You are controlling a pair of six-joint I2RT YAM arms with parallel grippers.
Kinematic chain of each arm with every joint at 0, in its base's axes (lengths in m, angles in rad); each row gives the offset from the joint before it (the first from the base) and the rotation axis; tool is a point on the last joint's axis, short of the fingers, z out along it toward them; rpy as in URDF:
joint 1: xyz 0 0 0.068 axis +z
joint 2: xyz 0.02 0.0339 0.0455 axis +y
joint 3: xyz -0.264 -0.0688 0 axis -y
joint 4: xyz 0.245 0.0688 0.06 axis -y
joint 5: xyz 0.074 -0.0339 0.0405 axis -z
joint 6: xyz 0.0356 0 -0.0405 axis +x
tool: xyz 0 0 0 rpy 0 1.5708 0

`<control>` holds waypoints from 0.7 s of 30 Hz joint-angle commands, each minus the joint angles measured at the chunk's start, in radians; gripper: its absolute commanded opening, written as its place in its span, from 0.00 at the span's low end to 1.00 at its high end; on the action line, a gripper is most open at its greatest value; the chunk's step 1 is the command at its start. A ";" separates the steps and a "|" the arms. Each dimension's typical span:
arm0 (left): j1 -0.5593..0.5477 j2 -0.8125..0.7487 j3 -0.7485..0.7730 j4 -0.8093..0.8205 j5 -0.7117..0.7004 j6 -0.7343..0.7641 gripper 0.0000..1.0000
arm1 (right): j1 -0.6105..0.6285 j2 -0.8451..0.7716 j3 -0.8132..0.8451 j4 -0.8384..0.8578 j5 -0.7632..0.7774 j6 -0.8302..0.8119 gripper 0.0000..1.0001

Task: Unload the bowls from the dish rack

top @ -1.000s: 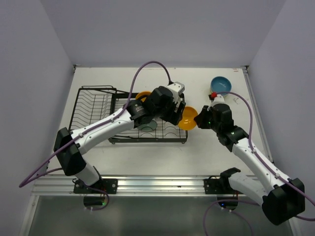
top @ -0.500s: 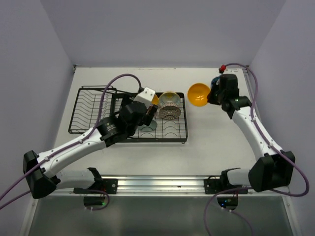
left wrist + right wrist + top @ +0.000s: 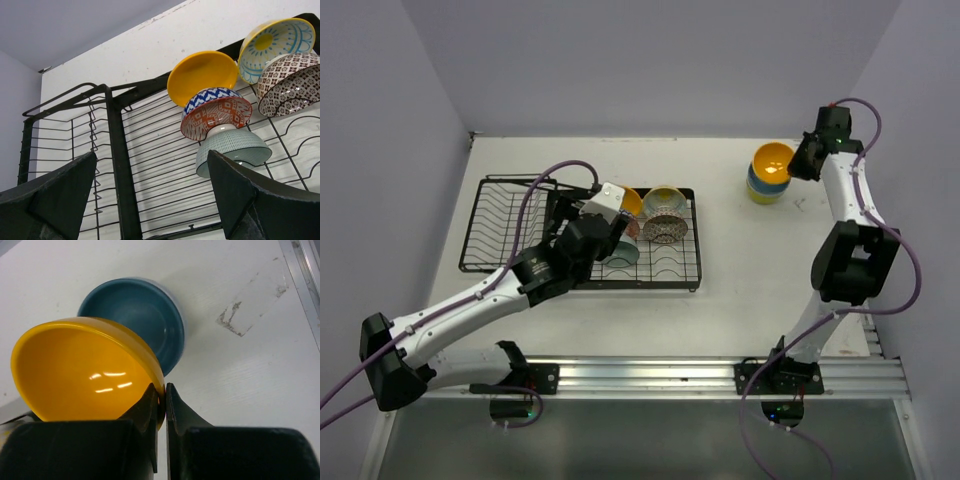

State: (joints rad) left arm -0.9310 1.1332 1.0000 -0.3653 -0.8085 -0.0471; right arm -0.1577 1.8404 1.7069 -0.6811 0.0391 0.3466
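Observation:
The black wire dish rack lies at the left of the table. Its grid tray holds an orange-yellow bowl, a blue-and-red patterned bowl, a pale teal bowl, a yellow bowl with blue pattern and a brown patterned bowl. My left gripper hovers open over the rack, left of these bowls, holding nothing. At the far right, my right gripper is shut on the rim of an orange-yellow bowl, tilted just above a blue bowl on the table.
The slotted plate holder stands at the rack's left end, split from the tray by a thick black bar. The table's right edge rail runs close to the blue bowl. White walls close the back and sides.
The right arm has swung to the far right corner, carrying the orange-yellow bowl to just over the blue bowl. The left gripper's jaws have spread wider over the rack.

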 commanded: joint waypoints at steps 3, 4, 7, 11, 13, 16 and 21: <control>0.000 -0.016 -0.001 0.057 -0.024 0.016 0.96 | -0.037 0.106 0.109 -0.048 -0.059 0.015 0.00; 0.000 -0.010 0.000 0.055 -0.023 0.016 0.96 | -0.037 0.118 0.125 -0.048 -0.064 0.015 0.00; 0.000 -0.006 0.003 0.054 -0.015 0.016 0.96 | -0.039 0.148 0.148 -0.044 -0.084 0.020 0.00; 0.000 -0.006 0.003 0.052 -0.008 0.016 0.96 | -0.039 0.174 0.166 -0.041 -0.093 0.025 0.00; 0.000 -0.003 0.003 0.051 -0.004 0.016 0.96 | -0.039 0.187 0.178 -0.041 -0.096 0.026 0.00; 0.000 0.002 0.005 0.051 0.003 0.018 0.96 | -0.039 0.198 0.188 -0.041 -0.099 0.022 0.00; 0.000 0.011 0.003 0.051 0.008 0.018 0.96 | -0.039 0.243 0.229 -0.051 -0.102 0.019 0.47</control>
State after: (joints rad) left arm -0.9310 1.1370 1.0000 -0.3569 -0.8005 -0.0395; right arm -0.1970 2.0571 1.8729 -0.7288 -0.0334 0.3672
